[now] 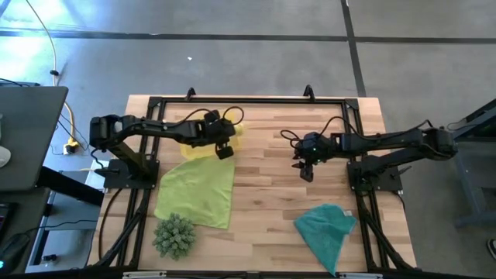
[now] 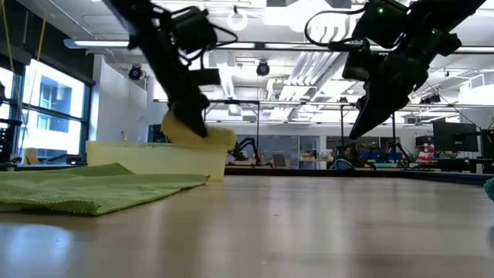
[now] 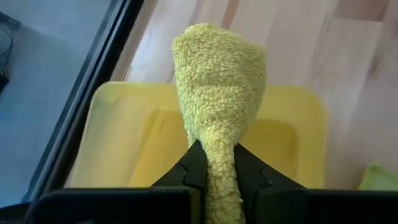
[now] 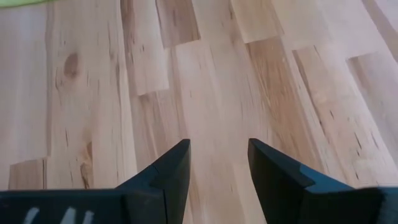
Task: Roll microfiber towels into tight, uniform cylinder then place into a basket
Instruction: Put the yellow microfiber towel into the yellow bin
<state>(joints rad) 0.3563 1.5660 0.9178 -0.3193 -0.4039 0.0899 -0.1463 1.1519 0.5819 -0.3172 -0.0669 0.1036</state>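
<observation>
My left gripper (image 3: 219, 174) is shut on the rolled bright yellow towel (image 3: 217, 93), above the translucent yellow basket (image 3: 124, 137) at the table's far left. In the low view the roll (image 2: 202, 135) sits at the basket's (image 2: 147, 160) rim height. The lime green towel (image 1: 198, 190) lies spread flat on the table, near of the basket. The teal towel (image 1: 327, 229) lies crumpled at the near right. My right gripper (image 4: 219, 165) is open and empty, above bare wood right of the table's middle (image 1: 306, 170). My left gripper pinches one end of the yellow roll (image 3: 219, 155) between its two fingers (image 3: 193, 171). The fingers lie along the roll, which reaches forward from them, thicker at its free end (image 3: 214, 50). The roll hangs over the basket; whether it touches the basket, I cannot tell.
A spiky green plant-like ball (image 1: 174, 235) sits at the near left, beside the lime towel's near edge. A black frame (image 1: 248, 101) runs round the table top. Bare wood lies between the lime towel and the teal towel.
</observation>
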